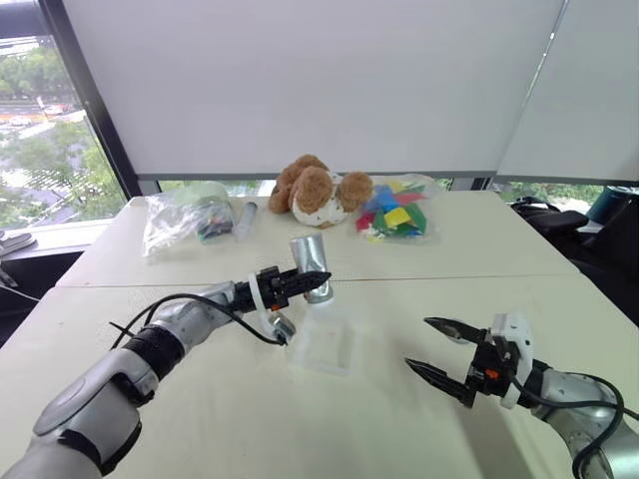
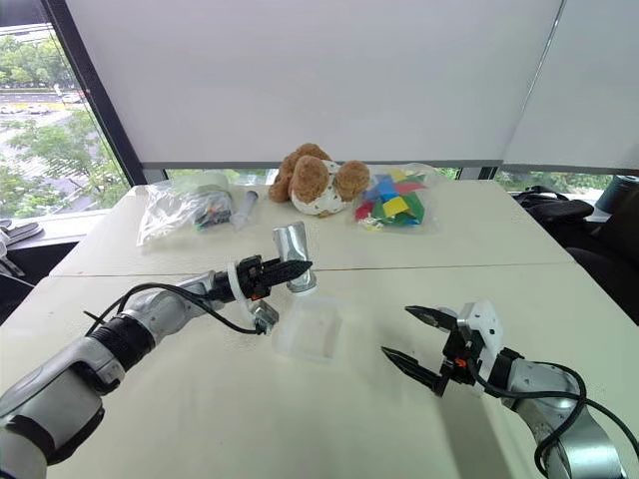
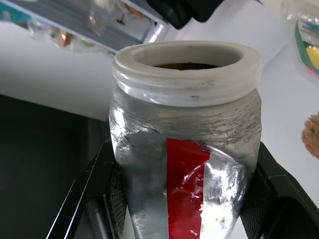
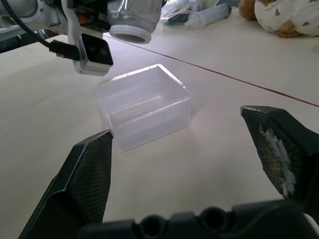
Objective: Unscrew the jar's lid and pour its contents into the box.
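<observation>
- L gripper (image 1: 318,278): clamped on the jar (image 1: 311,265), black fingers (image 3: 102,184) pressed to both sides of the body.
- Jar: held in the air above the far edge of the box (image 1: 324,340), tilted. Lid off; open white threaded mouth visible in L wrist view. Red-and-white label strip on the side.
- Contents (image 3: 187,65): dark brown, just visible inside the jar mouth. Amount cannot be told.
- Box: clear, shallow, sits on the counter (image 1: 250,419) directly below the jar, between the two arms. Looks empty in R wrist view.
- Small grey item (image 1: 283,326) just below the L gripper, above the box's near-left corner; is the L wrist camera, not the lid.
- R gripper (image 1: 431,346): spread wide, holding nothing, hovering over the counter on the R side, well apart from the box, pointing toward it.
- Far side of counter: plush bear (image 1: 318,190) in centre, bag of coloured blocks (image 1: 396,212) beside it on the R, clear bag of mixed items (image 1: 185,218) on the L, small tube (image 1: 246,220) next to that bag.
</observation>
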Controlling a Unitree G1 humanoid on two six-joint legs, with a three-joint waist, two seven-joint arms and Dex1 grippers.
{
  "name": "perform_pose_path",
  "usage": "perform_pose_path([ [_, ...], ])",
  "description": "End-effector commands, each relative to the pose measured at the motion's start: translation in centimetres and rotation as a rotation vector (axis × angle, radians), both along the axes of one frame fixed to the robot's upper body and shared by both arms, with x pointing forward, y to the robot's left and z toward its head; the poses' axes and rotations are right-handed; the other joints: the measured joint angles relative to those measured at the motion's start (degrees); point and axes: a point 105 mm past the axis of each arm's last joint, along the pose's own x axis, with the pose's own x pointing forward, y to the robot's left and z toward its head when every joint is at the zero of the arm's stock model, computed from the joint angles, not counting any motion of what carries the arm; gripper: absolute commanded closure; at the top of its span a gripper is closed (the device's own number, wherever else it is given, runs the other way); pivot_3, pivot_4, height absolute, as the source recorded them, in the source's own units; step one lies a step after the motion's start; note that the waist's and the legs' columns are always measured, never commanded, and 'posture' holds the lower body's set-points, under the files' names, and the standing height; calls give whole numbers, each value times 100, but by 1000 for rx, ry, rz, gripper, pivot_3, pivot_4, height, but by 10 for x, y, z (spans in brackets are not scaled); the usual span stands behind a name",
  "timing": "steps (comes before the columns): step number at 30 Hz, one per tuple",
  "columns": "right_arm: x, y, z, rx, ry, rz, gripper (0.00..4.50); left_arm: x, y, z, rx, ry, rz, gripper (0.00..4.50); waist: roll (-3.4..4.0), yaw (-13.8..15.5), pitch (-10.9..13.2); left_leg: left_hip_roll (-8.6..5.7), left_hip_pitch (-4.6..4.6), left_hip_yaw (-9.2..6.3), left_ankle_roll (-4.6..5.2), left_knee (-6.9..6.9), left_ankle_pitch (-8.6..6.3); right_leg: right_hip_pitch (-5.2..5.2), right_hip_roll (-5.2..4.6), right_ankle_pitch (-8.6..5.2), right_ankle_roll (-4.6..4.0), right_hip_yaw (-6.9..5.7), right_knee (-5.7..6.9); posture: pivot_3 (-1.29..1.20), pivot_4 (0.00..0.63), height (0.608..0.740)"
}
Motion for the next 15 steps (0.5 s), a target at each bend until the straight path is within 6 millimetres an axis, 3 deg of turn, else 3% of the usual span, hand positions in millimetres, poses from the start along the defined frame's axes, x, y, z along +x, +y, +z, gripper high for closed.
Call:
perform_pose_path([
  [1, -1, 6, 14, 15, -56, 19, 41, -2, 0, 10, -39, -13, -30, 2298, 0, 4, 0, 0, 0, 0, 0, 0, 0, 0, 0, 0, 0, 0, 0, 0, 150, 740],
  [4, 0, 7, 13, 26, -54, 14, 41, 3, 1, 21, -148, 147, -24, 2298, 0, 5, 0, 0, 0, 0, 0, 1, 0, 0, -1, 0, 0, 0, 1, 0, 150, 740],
  [7, 0, 9, 12, 34, -49, 14, 41, 9, 7, 23, -307, 564, -28, 2298, 0, 4, 0, 1, 0, 0, -1, 2, 0, 0, -4, 1, -1, 1, 1, 0, 150, 740],
  [11, 0, 7, 11, 38, -43, 10, 41, 25, 30, 28, -656, 1142, 42, 2298, 5, -5, -3, 3, 1, 5, -3, 3, 2, -1, -6, 2, -5, 0, 3, 0, 150, 740],
  [13, 1, 6, 10, 40, -40, 7, 41, 29, 44, 31, -805, 1352, 38, 2298, 6, -12, -4, 3, 3, 6, -3, 5, 2, 1, -8, 2, -6, 1, 7, 0, 150, 740],
  [15, 1, 5, 8, 41, -38, 5, 41, 34, 60, 25, -972, 1646, 27, 2298, 6, -13, -4, 3, 3, 6, -3, 8, 2, 1, -8, 3, -6, 2, 11, 0, 150, 740],
])
